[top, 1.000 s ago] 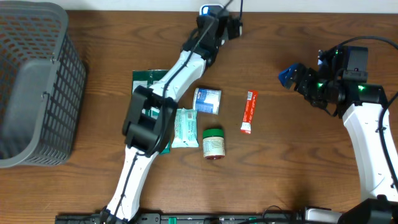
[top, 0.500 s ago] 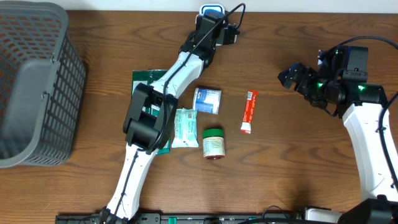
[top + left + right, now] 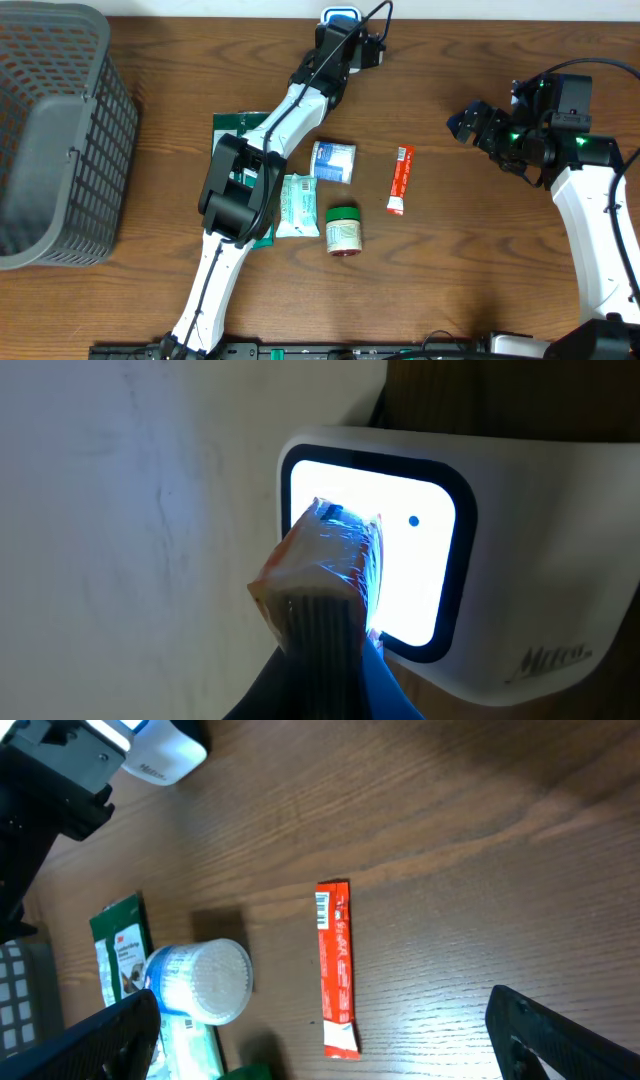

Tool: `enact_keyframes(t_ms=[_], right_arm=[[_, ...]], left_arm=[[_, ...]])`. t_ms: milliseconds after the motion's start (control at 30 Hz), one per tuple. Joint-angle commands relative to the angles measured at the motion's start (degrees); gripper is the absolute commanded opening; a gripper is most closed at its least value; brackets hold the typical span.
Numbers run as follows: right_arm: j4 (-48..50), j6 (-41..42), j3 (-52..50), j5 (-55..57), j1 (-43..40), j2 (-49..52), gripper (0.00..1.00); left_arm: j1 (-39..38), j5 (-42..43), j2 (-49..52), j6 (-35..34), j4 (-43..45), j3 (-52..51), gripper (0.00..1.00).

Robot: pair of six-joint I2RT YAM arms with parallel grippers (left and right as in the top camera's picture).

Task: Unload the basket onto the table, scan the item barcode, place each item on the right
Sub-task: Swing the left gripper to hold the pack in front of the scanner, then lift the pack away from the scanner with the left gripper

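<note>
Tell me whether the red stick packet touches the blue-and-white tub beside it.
Apart. The overhead view shows a strip of bare wood between the red stick packet and the blue-and-white tub.

Shop-checkout bench: barcode scanner (image 3: 340,16), basket (image 3: 115,120)

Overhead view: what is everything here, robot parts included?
grey plastic mesh basket: one, grey, far left
white barcode scanner: one, white, top centre
small orange-edged wrapped packet: one, orange, before scanner window
flat dark green packet: one, green, centre-left
pale green soft pack: one, pale green, centre
blue-and-white round tub: one, blue-white, centre
green-lidded jar: one, green lid, below tub
red stick sachet: one, red, right of tub
left claw: one, dark, shut on orange-edged packet
right claw: one, dark, open, right side
</note>
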Motion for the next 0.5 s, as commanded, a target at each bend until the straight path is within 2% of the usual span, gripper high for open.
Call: enact_keyframes(t_ms=[0, 267, 467], right_arm=[[0.0, -0.8, 0.4, 0.3, 0.0, 0.0, 0.99], [0.0, -0.8, 0.4, 0.3, 0.0, 0.0, 0.99], [0.0, -0.8, 0.4, 0.3, 0.0, 0.0, 0.99]], left_arm=[[0.1, 2.3, -0.1, -3.4, 0.3, 0.7, 0.07], [0.1, 3.7, -0.1, -6.2, 0.5, 0.7, 0.07], [0.1, 4.5, -0.1, -6.3, -3.2, 0.6, 0.07]])
